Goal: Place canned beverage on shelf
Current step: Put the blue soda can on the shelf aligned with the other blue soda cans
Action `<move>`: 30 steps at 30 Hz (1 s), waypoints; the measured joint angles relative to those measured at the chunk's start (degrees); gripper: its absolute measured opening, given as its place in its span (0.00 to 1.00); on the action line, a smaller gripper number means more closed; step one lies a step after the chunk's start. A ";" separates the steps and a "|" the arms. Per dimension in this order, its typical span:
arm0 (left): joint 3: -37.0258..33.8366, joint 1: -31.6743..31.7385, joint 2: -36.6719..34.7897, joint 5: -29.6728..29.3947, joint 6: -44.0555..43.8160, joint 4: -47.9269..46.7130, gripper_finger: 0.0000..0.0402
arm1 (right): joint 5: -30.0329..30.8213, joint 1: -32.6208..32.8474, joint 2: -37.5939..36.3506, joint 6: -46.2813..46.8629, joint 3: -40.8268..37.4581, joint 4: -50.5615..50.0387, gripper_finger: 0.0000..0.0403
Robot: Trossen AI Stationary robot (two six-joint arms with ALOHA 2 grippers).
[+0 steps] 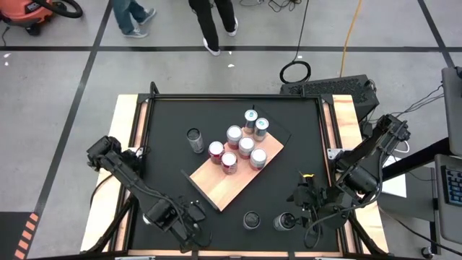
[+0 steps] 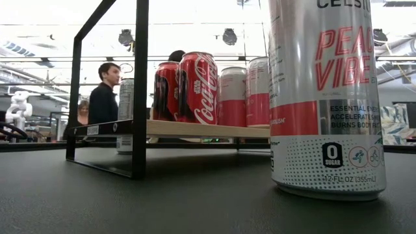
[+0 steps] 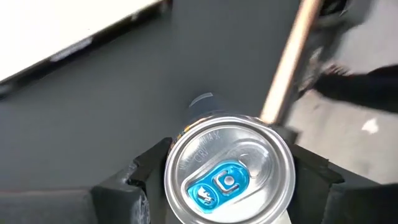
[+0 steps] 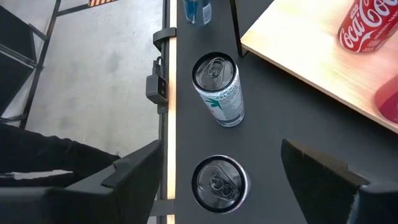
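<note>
left arm: reaches from 9 o'clock of the table down to its 7 o'clock edge
left gripper (image 3: pixel 227 186): at 7 o'clock, fingers (image 3: pixel 146 177) on either side of a can (image 3: pixel 229 171), contact cannot be told
right arm: comes from 3 o'clock, bent toward 5 o'clock
right gripper (image 4: pixel 221 177): at 5 o'clock, fingers spread wide, holding nothing

Tall can (image 2: pixel 327 97) top cut off in low view; blurred floor (image 3: pixel 348 118) beyond left wrist.
</note>
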 joint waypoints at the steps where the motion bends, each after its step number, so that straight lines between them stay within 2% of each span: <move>1: 0.82 0.30 -0.28 -0.03 -0.75 0.05 0.56 | 0.00 0.00 0.00 -0.45 0.00 0.00 0.75; 10: 12.57 2.73 -0.41 -0.33 -2.87 -0.79 0.56 | -0.05 0.00 -0.01 -1.21 0.00 0.01 0.75; 17: 20.76 4.17 -0.41 -3.77 -2.89 -0.31 0.56 | 1.28 0.02 -0.01 2.27 -0.02 0.46 0.75; 23: 25.25 5.43 -0.41 -6.54 -3.15 4.10 0.56 | 3.05 -0.14 -0.30 3.79 -0.04 5.76 0.75; 30: 25.92 6.97 -0.41 -10.71 -5.97 12.41 0.56 | 6.75 -0.13 -0.47 -0.31 -0.04 15.05 0.75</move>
